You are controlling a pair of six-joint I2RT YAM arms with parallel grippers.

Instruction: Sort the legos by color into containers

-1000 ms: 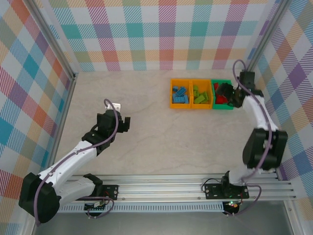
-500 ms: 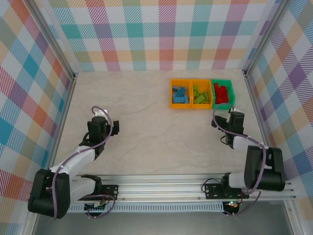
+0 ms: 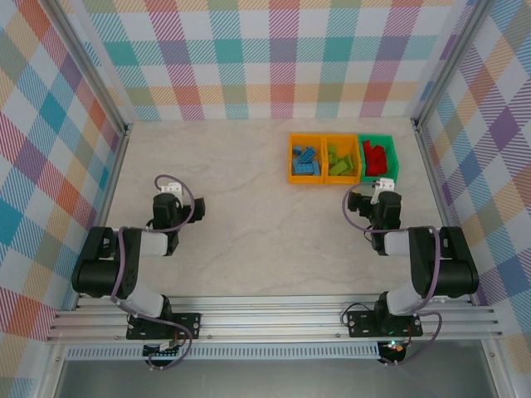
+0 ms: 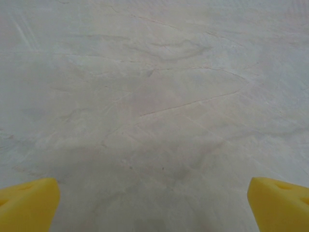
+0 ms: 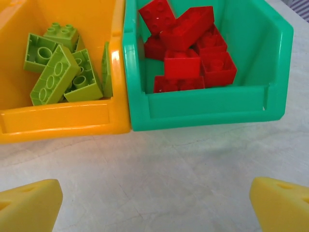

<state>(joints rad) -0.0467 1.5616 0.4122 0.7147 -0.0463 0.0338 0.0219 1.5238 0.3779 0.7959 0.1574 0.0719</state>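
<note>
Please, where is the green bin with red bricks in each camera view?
Top external: green bin, upper right, right end of the row.
Right wrist: green bin, upper right, front wall toward the camera.
Left wrist: marbled table surface.
Shared landmark: orange bin holding lime bricks, directly left of it.

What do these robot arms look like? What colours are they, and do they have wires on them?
The left arm and right arm are each built of chunky black joints and white sections. A purple cable loops alongside each arm. The fingers at the end are bright yellow and wedge-shaped at the tips.
</note>
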